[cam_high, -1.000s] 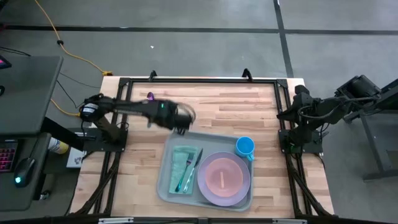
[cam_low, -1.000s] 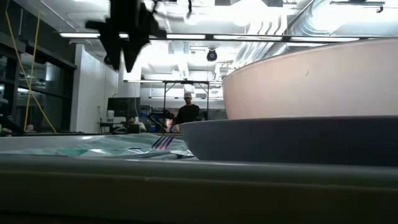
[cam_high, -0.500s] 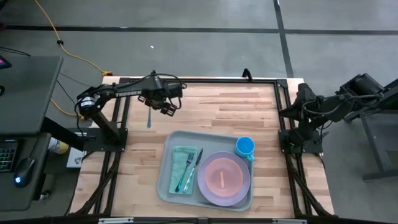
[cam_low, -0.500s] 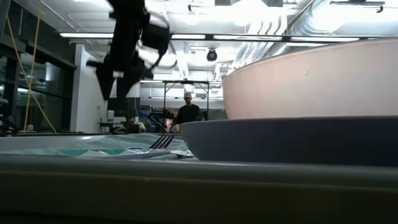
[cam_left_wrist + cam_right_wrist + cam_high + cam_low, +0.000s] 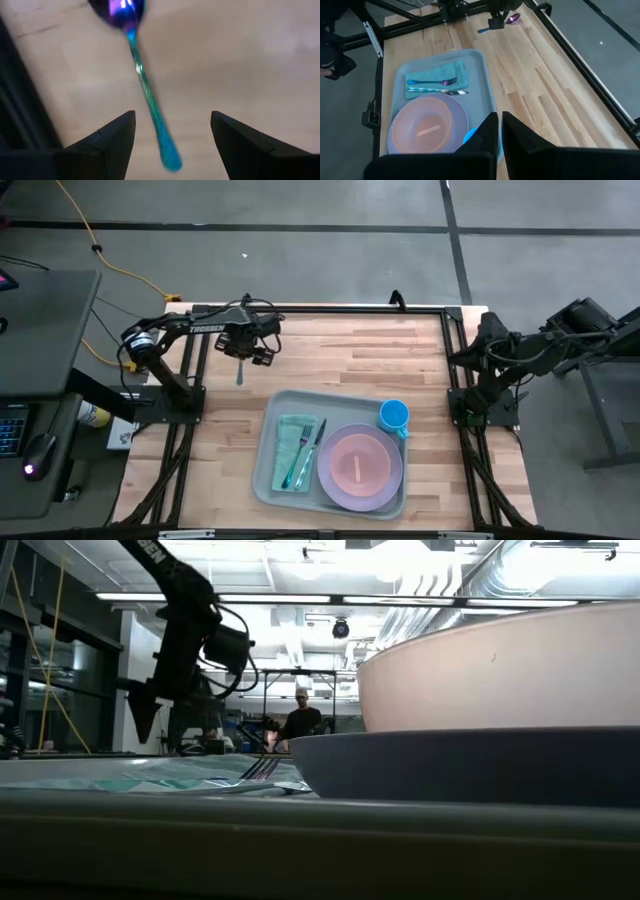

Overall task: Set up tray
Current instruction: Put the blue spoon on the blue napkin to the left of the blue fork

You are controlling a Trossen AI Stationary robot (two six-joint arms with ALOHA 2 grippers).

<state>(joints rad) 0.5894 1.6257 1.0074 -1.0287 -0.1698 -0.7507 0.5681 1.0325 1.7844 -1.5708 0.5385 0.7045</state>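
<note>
A shiny, thin spoon (image 5: 145, 85) lies on the wood table (image 5: 360, 350). The left claw (image 5: 172, 137) hangs above it, wide apart, holding nothing.

Dark arms, black cables, white lettering

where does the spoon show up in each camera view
High: spoon on the table, under the left tool.
Low: not visible.
Left wrist: centre, between the open fingers.
Right wrist: far table end, below that tool.
Shared landmark: the left tool.
</note>
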